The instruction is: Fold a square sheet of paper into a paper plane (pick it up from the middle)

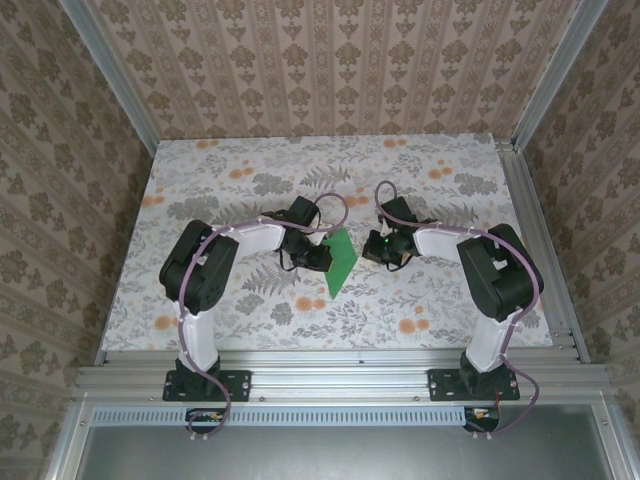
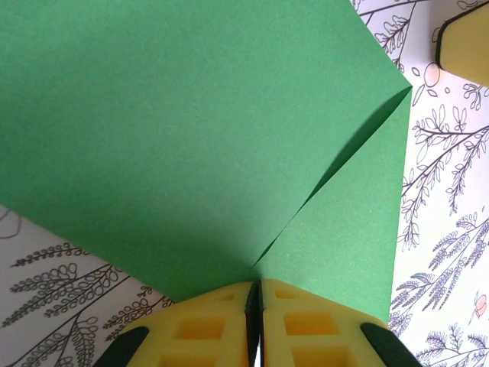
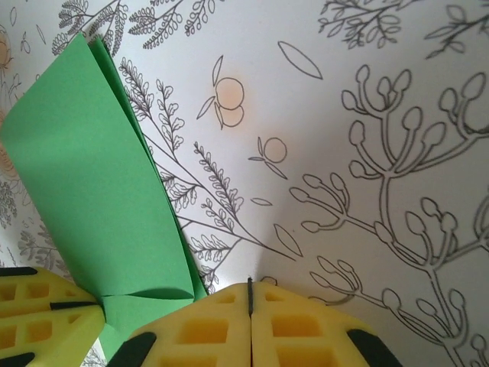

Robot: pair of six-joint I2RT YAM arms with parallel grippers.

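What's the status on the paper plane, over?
Left gripper shut on paper. Paper folded over, creased, held down on the table. Right gripper shut, empty, close beside the paper.

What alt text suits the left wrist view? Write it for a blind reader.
The left tool pinches a folded green sheet of paper at the frame's bottom; a fold edge runs from the grip up-right to a corner. The floral tabletop shows around it.
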